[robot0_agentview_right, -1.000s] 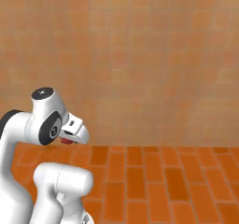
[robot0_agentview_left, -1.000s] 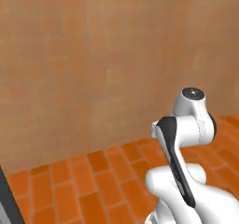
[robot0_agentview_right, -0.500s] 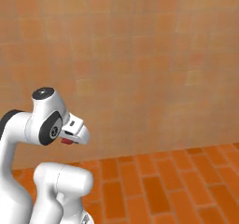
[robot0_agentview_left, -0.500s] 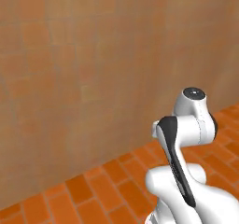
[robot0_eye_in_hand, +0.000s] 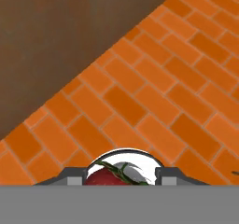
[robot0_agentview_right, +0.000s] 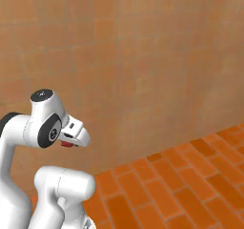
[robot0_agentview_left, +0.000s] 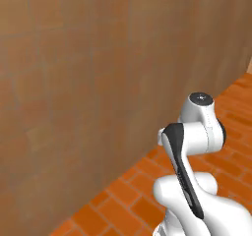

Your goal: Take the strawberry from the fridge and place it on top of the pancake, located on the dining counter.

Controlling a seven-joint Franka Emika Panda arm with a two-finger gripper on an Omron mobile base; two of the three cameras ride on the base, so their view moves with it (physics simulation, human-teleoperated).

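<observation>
The strawberry (robot0_eye_in_hand: 105, 178) is a small red lump with green leaves, sitting between my two fingertips at the bottom of the hand view. My gripper (robot0_eye_in_hand: 120, 176) is shut on it. In the right base view the gripper (robot0_agentview_right: 78, 140) is tucked close to the arm's upper joint, and a red bit of the strawberry (robot0_agentview_right: 67, 144) peeks out beneath it. The hand looks down at orange brick floor. The fridge, the pancake and the dining counter are out of view.
A tan tiled wall (robot0_agentview_right: 143, 56) stands close ahead in both base views. Orange brick floor (robot0_agentview_right: 190, 175) runs along its foot and opens toward the right. In the hand view the wall's dark base (robot0_eye_in_hand: 56, 41) lies up and to the left.
The whole picture has swung: the base is turning, so the wall slides across and the floor line tilts. The arm holds its folded pose with the strawberry still gripped.
</observation>
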